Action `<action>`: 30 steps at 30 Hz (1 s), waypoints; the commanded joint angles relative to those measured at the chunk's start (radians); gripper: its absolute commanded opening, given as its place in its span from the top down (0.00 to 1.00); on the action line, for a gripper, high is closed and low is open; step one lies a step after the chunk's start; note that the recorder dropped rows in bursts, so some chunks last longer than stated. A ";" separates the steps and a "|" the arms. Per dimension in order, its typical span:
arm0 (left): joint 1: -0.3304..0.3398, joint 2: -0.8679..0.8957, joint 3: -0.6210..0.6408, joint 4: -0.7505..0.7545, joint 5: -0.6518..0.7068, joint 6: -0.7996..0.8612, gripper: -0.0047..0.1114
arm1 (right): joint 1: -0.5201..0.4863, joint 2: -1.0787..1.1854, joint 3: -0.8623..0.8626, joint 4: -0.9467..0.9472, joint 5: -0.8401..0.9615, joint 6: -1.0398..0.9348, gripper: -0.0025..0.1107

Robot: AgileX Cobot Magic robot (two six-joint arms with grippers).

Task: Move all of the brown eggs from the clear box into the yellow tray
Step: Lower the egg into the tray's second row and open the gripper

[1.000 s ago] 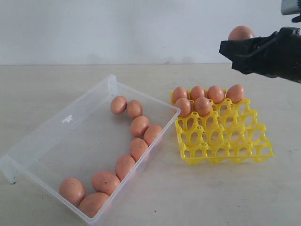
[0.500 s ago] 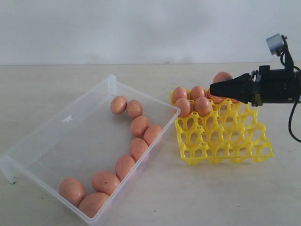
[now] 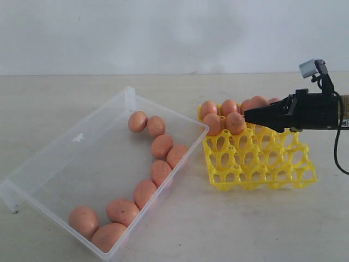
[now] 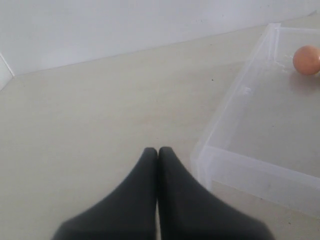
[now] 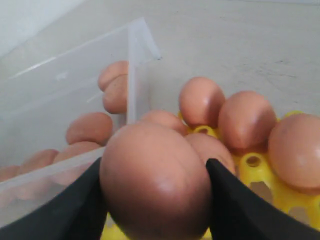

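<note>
Right of frame, my right gripper (image 3: 252,115), clamped on a brown egg (image 5: 155,185), hovers over the yellow tray (image 3: 262,169)'s upper rows; I should seat it gently in an empty cup before releasing.

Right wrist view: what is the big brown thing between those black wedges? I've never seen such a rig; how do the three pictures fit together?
A two-armed robot. The exterior view shows the whole table; each wrist view comes from a camera on one arm. The wedges belong to the right tool, holding a brown egg over the yellow tray, where other eggs sit. Nine eggs lie in the clear box. The left tool is shut, empty, near the box.
</note>
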 commanded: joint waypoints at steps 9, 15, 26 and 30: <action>-0.003 0.003 -0.004 0.000 -0.002 0.003 1.00 | 0.028 0.000 -0.004 0.174 0.148 -0.183 0.98; -0.003 0.003 -0.004 0.000 -0.002 0.003 1.00 | 0.064 0.000 -0.004 0.155 0.224 -0.183 0.98; -0.003 0.003 -0.004 0.000 -0.002 0.003 1.00 | 0.078 0.000 -0.004 0.165 0.303 -0.183 0.97; -0.003 0.003 -0.004 0.000 -0.004 0.003 1.00 | 0.078 0.000 -0.004 0.165 0.301 -0.183 0.82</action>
